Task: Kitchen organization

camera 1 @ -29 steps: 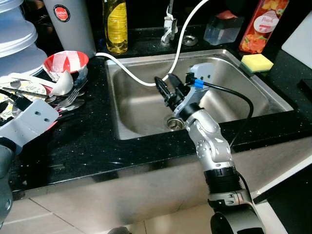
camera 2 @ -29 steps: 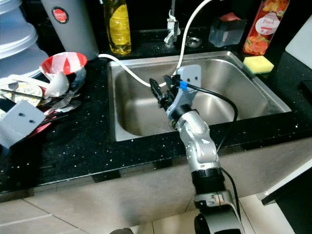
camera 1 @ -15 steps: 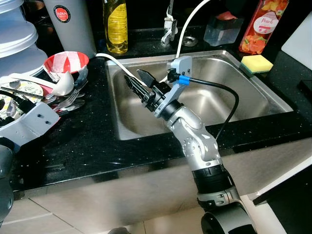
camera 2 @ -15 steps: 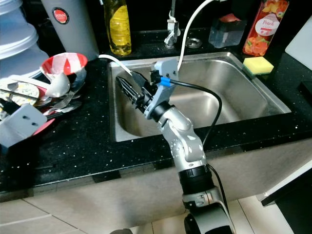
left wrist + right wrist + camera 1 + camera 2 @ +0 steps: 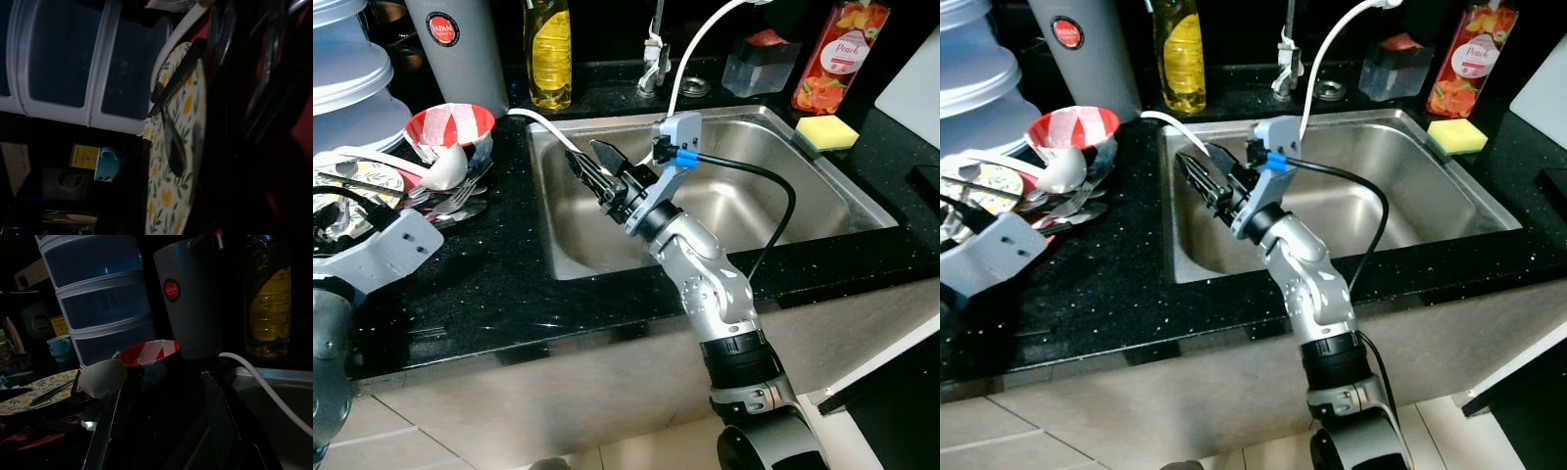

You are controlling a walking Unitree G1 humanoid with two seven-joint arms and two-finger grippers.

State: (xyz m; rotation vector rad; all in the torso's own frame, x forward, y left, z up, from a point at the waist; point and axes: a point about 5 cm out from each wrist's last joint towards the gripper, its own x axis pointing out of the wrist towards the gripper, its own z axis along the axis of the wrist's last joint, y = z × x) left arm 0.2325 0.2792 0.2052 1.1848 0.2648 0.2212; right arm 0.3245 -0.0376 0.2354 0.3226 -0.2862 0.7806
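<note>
Right gripper [image 5: 594, 168], fingers spread and empty over the sink [image 5: 822, 166], could snag the white hose [image 5: 553, 132]; left gripper's state probably unreadable.

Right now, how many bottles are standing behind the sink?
2. A yellow liquid bottle stands at the back left corner of the steel sink, beside the grey canister. A red-orange peach-label bottle stands at the back right, behind the yellow sponge. Others may be hidden.
</note>
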